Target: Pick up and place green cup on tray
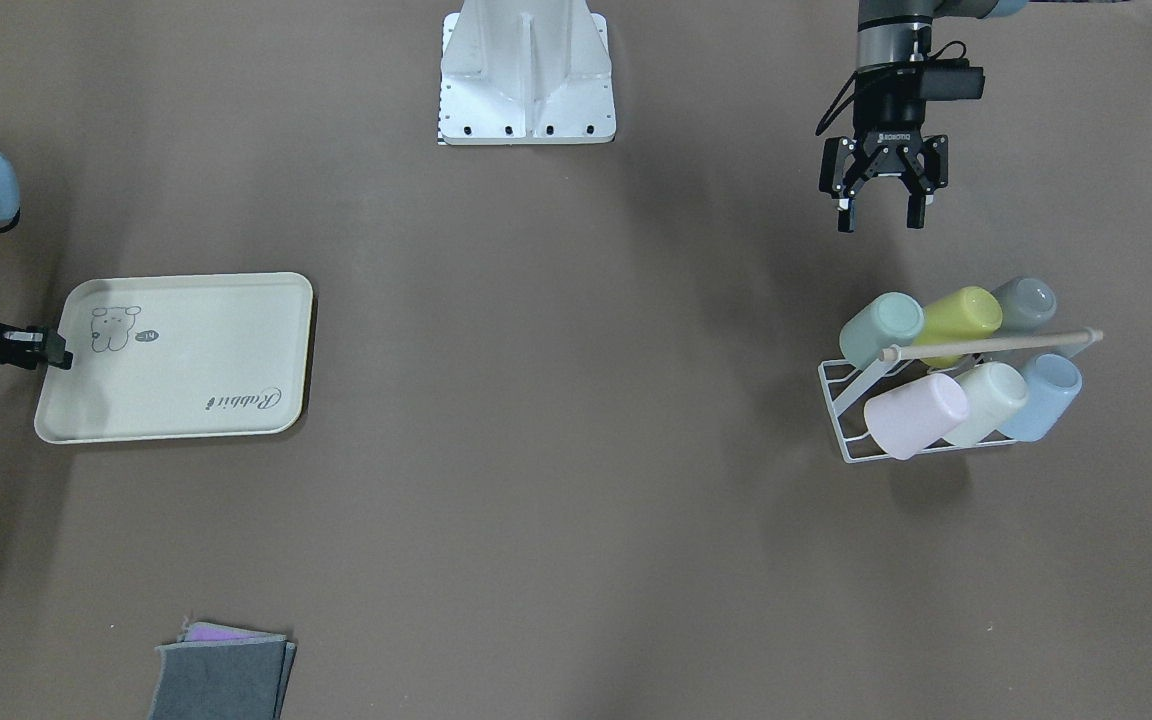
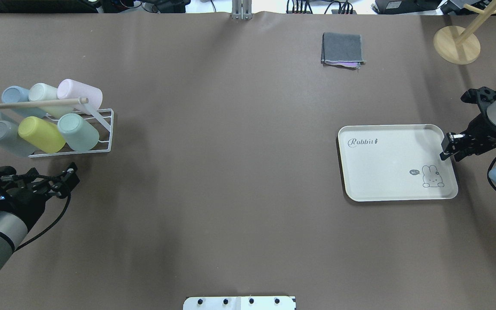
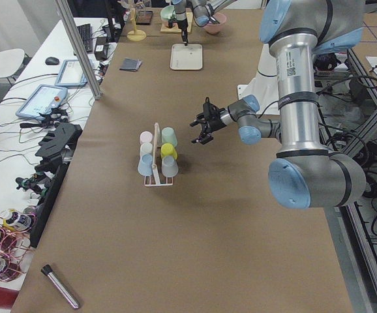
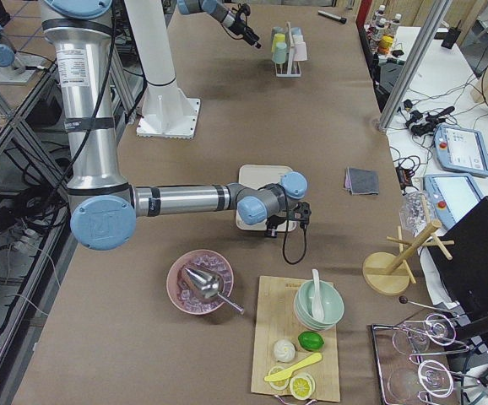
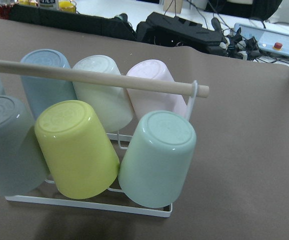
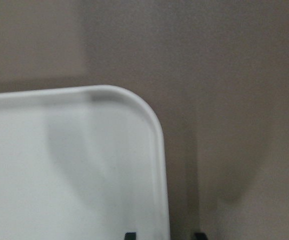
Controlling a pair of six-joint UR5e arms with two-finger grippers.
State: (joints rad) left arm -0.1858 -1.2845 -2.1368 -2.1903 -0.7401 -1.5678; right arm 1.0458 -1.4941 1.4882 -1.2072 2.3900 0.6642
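Upside down in a white wire rack (image 5: 89, 204), base toward the left wrist camera, lies the small pale mint-green plastic tumbler, the green cup (image 5: 157, 157). It is the end cup of the rack's row nearer the robot. It touches a brighter yellow-green plastic cup (image 5: 74, 150), and a grey plastic cup (image 5: 7, 145) lies beyond that. The row behind holds a light blue cup (image 5: 47, 95), a cream-white cup (image 5: 102, 102) and a pale pink cup (image 5: 154, 100). A round wooden rod (image 5: 99, 77) spans the top of the rack above them.

The left gripper (image 1: 880, 220) hangs near the rack on the robot's side, apart from every cup, its fingers spread wide and holding nothing.

Well apart, across the brown table (image 2: 230, 172), the large cream rectangular tray (image 2: 390, 172) with a raised rim, an animal drawing and "Rabbit" script lies flat, nothing on it. The right gripper (image 2: 446, 153) sits at the tray's short edge by the drawing. Its wrist camera shows a fingertip on each side of the rim, but I cannot tell whether they pinch it.

A folded grey cloth (image 2: 342, 48) lies toward the table's far edge.
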